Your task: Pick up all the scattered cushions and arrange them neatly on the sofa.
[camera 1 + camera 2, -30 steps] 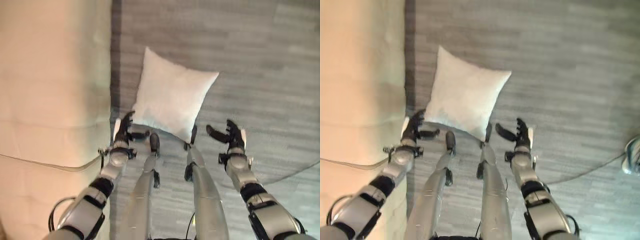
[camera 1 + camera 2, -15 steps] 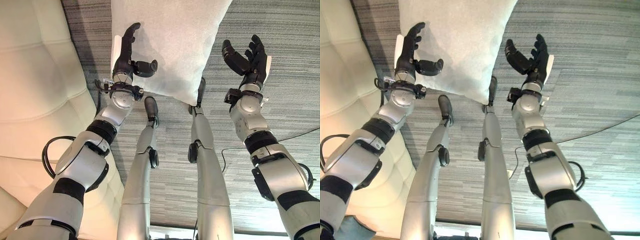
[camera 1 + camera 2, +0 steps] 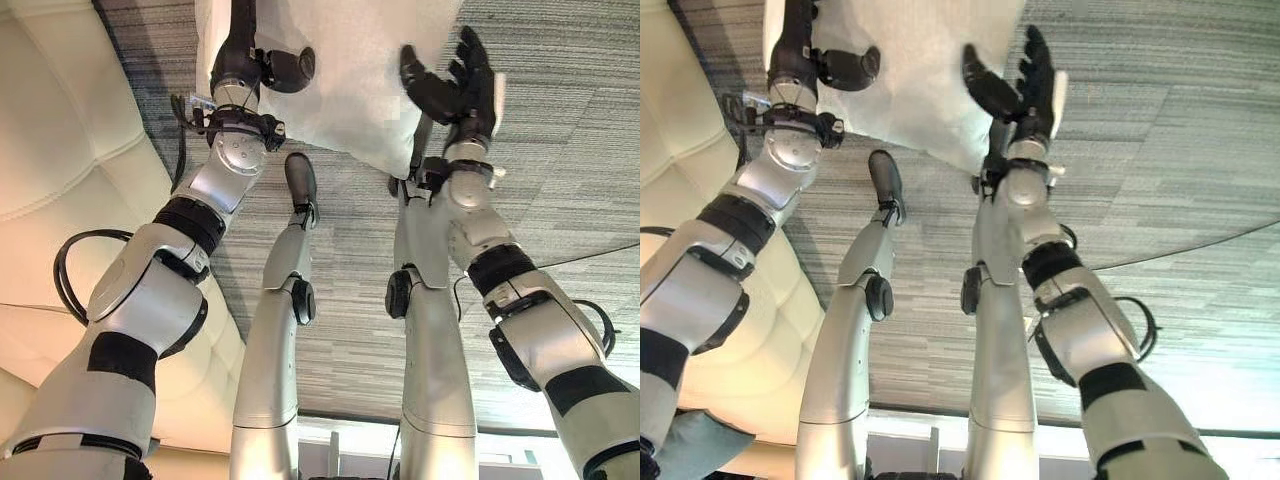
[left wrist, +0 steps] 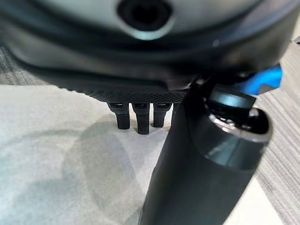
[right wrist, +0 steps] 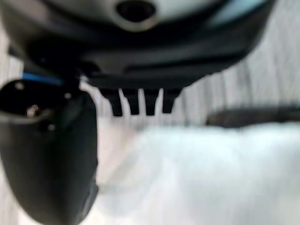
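A white square fabric cushion point(image 3: 340, 70) lies on the grey carpet floor point(image 3: 560, 150) beside the cream sofa point(image 3: 60, 150). The left hand point(image 3: 240, 55) and right hand point(image 3: 465, 85) flank it, fingers apart, gripping nothing.

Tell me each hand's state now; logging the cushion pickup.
Left hand: open, against the white cushion.
Right hand: open, at the cushion's edge.

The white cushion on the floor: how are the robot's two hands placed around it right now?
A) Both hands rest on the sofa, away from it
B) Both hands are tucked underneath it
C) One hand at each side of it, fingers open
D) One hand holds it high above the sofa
C: the left hand sits at one side of the white cushion and the right hand at the other, fingers straight and spread.
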Available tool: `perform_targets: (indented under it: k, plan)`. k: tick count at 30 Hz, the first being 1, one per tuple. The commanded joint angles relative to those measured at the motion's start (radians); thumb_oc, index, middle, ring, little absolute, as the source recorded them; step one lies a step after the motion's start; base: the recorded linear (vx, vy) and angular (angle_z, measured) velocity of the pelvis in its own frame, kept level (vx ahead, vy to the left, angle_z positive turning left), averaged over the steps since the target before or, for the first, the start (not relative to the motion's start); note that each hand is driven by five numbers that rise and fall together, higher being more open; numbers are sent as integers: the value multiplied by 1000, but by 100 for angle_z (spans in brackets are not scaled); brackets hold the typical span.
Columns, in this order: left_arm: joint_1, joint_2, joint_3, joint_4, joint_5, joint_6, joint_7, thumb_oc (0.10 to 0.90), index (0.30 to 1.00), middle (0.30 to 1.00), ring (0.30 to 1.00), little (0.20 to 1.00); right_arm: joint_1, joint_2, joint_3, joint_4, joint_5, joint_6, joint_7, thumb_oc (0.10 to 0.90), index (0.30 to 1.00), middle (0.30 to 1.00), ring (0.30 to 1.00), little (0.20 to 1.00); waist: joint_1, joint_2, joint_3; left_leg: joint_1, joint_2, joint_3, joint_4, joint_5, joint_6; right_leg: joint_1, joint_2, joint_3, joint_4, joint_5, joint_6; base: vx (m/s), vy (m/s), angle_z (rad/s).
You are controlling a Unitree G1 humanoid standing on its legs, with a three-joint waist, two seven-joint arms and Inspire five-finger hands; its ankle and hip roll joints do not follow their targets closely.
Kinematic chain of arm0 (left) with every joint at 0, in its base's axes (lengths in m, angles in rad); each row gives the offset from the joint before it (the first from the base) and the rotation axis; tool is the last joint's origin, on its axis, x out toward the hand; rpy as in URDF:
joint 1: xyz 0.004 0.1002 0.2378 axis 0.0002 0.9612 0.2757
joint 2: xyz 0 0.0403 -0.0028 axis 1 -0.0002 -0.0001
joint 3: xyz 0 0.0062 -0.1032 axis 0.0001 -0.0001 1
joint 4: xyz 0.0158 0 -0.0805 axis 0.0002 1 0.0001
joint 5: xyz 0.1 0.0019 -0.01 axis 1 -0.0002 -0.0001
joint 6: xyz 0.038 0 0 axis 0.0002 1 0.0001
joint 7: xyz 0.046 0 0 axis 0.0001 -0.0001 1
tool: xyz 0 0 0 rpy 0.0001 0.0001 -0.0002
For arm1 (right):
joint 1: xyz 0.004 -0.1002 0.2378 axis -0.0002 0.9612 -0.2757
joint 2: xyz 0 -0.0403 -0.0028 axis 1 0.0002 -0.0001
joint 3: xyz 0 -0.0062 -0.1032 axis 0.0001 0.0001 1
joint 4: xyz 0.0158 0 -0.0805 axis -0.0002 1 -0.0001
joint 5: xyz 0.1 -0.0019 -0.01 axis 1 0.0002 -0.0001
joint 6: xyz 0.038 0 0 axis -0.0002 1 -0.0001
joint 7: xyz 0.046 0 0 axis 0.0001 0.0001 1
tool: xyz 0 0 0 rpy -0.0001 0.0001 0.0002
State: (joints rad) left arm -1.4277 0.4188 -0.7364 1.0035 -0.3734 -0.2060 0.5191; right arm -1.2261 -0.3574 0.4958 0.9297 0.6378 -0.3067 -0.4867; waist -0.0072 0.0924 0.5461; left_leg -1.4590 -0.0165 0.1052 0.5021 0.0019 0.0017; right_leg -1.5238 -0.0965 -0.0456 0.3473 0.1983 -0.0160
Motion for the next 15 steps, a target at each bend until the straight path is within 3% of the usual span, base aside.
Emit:
perform_targets:
  k: [1,6,15]
  plan:
    - [43,-20,65,-78,-22,-34,22,800,900,900,900,900,-13,65,62,-60,-17,-29,26,800,900,900,900,900,-29,81,-26,24,-22,-58,-1,-79,3,74,-45,26,229,-300,132,9,24,3]
    - [104,-17,131,-162,-73,-75,64,800,900,900,900,900,0,74,50,-62,-48,-22,13,800,900,900,900,900,-16,88,-26,32,-30,-69,-13,-76,3,85,-47,22,222,-302,128,4,15,1]
    - [264,107,299,-281,-173,-140,114,800,900,900,900,900,47,30,-1,-89,-107,-16,-13,800,900,900,900,900,17,106,-26,37,-46,-85,-16,-80,4,93,-52,26,228,-309,127,3,25,0]
